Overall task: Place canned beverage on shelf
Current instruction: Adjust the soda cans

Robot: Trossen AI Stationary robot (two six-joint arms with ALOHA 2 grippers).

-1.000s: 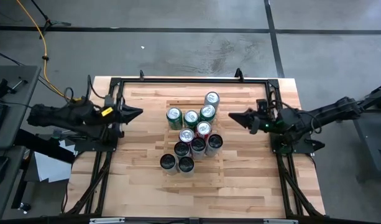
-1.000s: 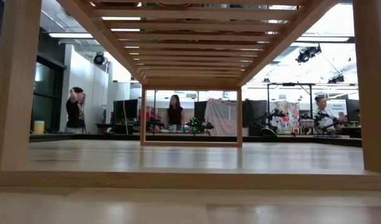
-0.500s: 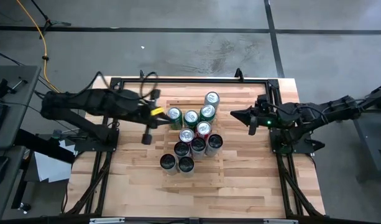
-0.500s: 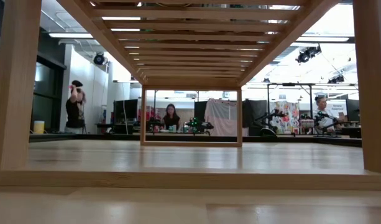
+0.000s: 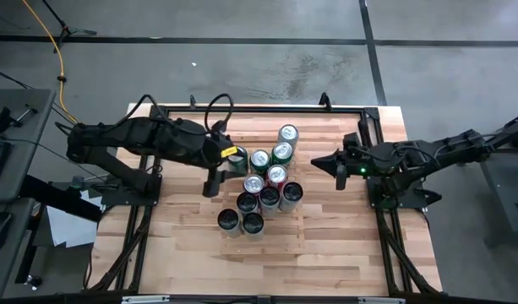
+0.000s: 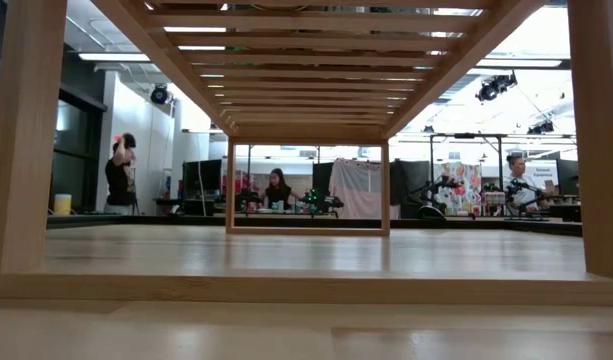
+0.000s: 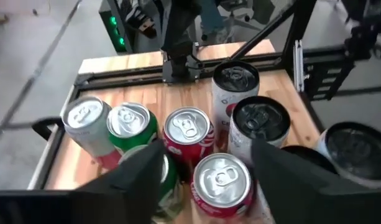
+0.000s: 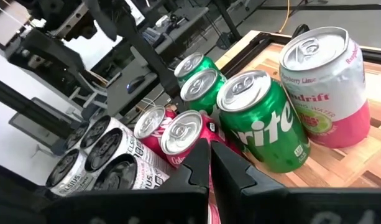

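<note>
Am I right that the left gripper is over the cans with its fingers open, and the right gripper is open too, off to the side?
Not quite: the right gripper is shut, as the right wrist view shows. The left gripper is open over the cans.

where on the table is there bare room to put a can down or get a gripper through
Bare wood runs along the near edge of the tabletop, in front of the black cans. The strip between the can cluster and the right gripper is also bare. It is crowded in the middle: the cans stand packed together, and the left gripper sits open over the green can on the cluster's left side.
</note>
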